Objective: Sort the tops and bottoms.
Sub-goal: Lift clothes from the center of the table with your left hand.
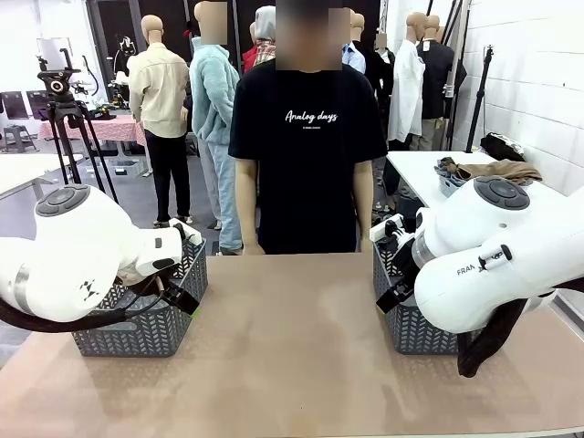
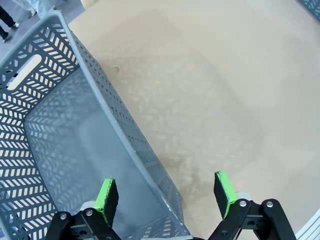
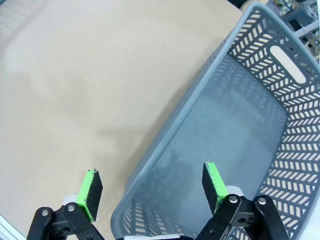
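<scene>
The tops and the bottoms are not on the tan table. Two grey lattice baskets stand empty on the tan table (image 1: 292,365), the left basket (image 1: 137,333) and the right basket (image 1: 411,330). My left gripper (image 1: 185,297) hangs open over the left basket's inner wall (image 2: 100,90). In the left wrist view, the left gripper (image 2: 165,192) has one green pad over the basket and one over the table. My right gripper (image 1: 394,294) is open too. In the right wrist view, the right gripper (image 3: 151,187) straddles the rim of the right basket (image 3: 200,90) the same way.
A person in a black T-shirt (image 1: 306,137) stands at the table's far edge, arms down. A white side table (image 1: 429,169) at the back right carries a brownish cloth (image 1: 497,171). A tripod (image 1: 64,109) stands back left.
</scene>
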You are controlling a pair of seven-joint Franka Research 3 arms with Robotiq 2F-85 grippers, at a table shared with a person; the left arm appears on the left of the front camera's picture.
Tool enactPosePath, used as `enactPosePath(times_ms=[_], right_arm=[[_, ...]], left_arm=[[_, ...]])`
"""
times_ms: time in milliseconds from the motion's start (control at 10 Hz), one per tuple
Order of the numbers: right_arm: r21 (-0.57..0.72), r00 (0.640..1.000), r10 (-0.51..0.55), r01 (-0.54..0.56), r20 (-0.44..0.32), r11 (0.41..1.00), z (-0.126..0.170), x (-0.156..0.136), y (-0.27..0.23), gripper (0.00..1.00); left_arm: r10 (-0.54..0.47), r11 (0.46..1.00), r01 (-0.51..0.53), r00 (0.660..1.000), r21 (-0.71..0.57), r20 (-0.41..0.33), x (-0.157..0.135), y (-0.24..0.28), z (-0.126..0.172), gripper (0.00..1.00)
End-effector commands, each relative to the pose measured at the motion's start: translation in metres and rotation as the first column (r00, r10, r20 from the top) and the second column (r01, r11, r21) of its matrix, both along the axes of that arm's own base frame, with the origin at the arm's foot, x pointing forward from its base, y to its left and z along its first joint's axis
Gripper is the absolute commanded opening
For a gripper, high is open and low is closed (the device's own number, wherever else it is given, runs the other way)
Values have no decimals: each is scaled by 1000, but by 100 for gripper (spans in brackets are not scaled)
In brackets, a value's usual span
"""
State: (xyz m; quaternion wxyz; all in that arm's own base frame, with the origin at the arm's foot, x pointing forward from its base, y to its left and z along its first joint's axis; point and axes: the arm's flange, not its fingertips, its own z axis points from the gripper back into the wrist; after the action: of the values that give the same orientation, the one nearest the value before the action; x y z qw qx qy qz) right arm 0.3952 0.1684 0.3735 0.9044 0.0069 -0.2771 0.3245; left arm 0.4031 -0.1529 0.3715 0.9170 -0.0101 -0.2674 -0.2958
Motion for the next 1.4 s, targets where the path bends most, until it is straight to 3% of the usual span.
enactPosePath(times_ms=[0,1300], right_arm=[[1,1000,-1,1,0,1000,0,0,0,100],[1,1000,-1,1,0,1000,0,0,0,100]], left_arm=[[3,1000,-3,1000,-1,0,0,1,0,100],[3,1000,-3,1000,-1,0,0,1,0,100]])
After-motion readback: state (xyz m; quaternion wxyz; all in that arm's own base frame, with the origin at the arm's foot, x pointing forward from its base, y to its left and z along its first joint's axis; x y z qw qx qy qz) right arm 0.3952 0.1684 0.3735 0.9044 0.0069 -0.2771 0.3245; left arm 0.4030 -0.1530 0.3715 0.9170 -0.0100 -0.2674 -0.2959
